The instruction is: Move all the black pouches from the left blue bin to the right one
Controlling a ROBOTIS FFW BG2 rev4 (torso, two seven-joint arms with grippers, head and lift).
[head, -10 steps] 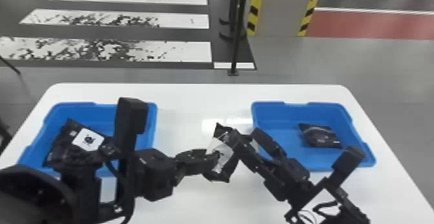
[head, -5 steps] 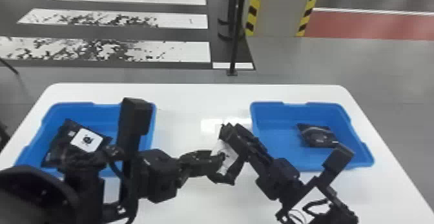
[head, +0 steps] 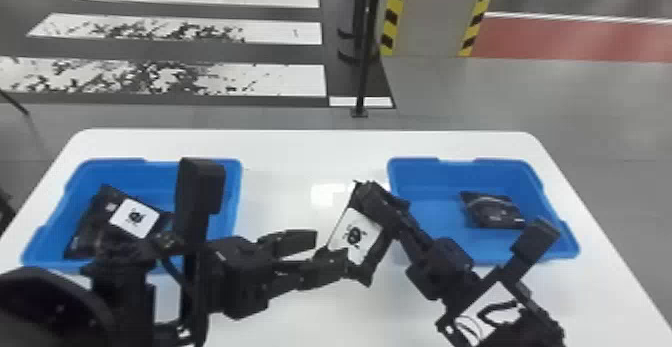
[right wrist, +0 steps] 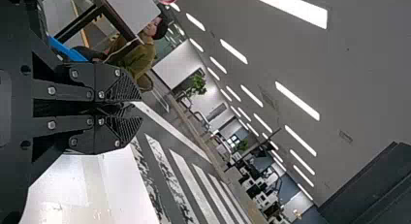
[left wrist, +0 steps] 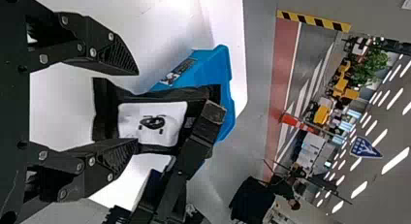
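Between the bins hangs a black pouch with a white label (head: 354,235), its upper end in my right gripper (head: 364,191). The fingers of that right gripper (right wrist: 140,106) are nearly together, with thin dark material between them. My left gripper (head: 331,252) is open at the pouch's left side. From the left wrist, the held pouch (left wrist: 152,124) lies across the gap of the left gripper (left wrist: 137,107), its near end between the parted fingers. The left blue bin (head: 235,181) contains black pouch material (head: 95,221), partly hidden by the left arm. One black pouch (head: 495,212) lies in the right blue bin (head: 425,211).
Both bins stand on a white table (head: 290,151), with the two arms reaching over its front part. Behind the table is a black pole (head: 365,71) on the floor.
The left gripper's fingers have opened around the pouch. The pouch has tilted and moved slightly up with the right gripper, so its label shows more fully.
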